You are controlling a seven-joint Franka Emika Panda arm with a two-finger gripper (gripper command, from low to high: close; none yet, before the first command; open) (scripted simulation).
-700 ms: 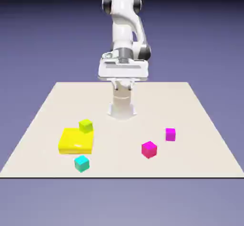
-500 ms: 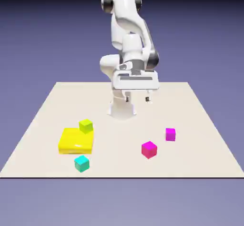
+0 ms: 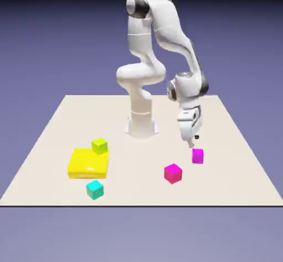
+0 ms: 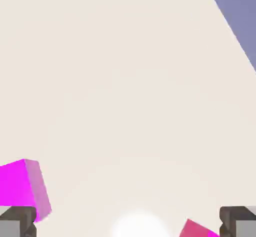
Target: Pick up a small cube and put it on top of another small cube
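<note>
Smooth magenta cube [image 3: 198, 156]; flat-sided, sharp-edged; matte pale table [image 3: 138, 172]

This is a simulated robotics test scene: a white robot arm [image 3: 141, 73] stands near the middle of a plain pale bench [image 3: 143, 183]. Small bright cubes [image 3: 95, 189] dot its surface, and a flat blue-violet backdrop [image 3: 44, 51] fills the space around it.
</note>
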